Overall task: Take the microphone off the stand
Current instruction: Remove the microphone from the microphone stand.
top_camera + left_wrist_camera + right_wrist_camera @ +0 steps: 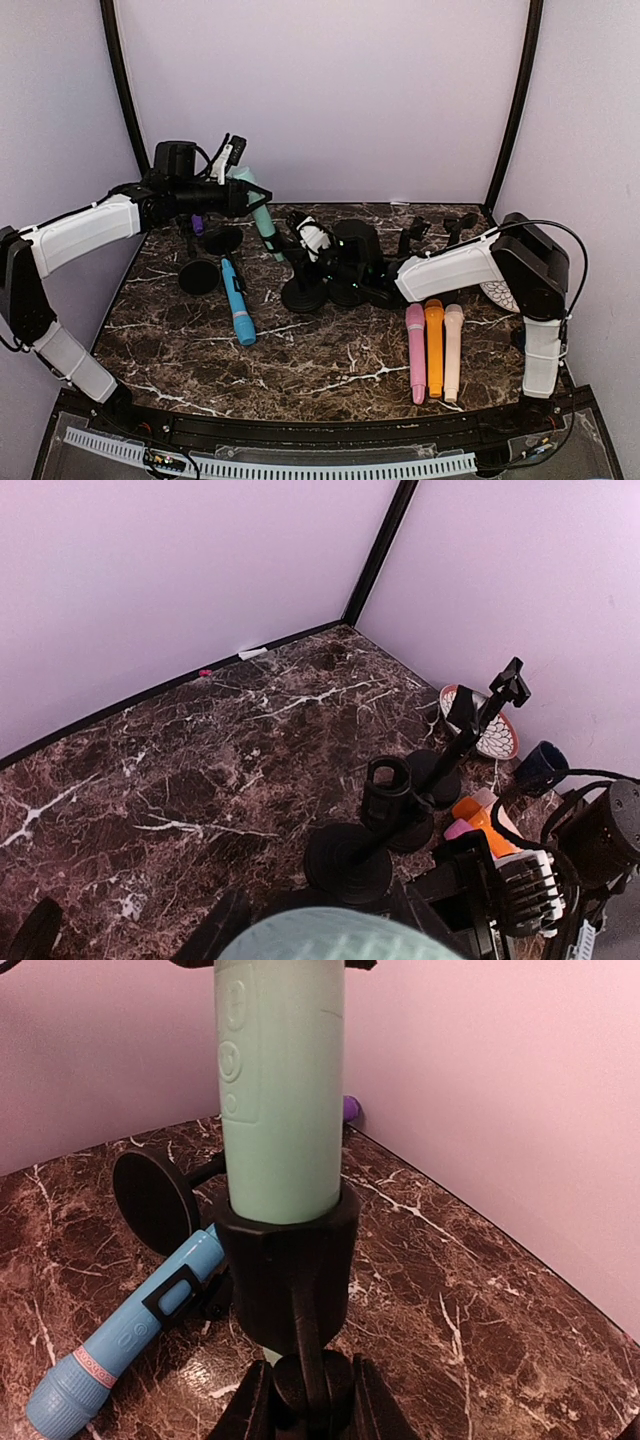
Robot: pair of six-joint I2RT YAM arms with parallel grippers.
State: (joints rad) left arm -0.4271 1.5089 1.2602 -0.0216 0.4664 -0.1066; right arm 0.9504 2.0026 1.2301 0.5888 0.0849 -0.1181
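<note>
Top: the mint mic [262,218] sits tilted in the clip of the stand [303,293], toward the back edge of the worktop [330,365], left of centre. The left fingers [232,197] grip its head end. A blue mic [238,305] lies flat just left of the stand base. Left wrist: the mesh head is at the bottom edge, with dark fingers closed on either side. Right wrist: the mic body is seated in the black clip, and the right fingers [372,1408] are clamped on the stand stem below the clip.

You face a dark brown marble-patterned table [330,360] veined in white. Plain pale lilac walls [320,90] enclose it at nine, twelve and three o'clock, joined by thin black corner posts [512,110]. Light is soft and even.
</note>
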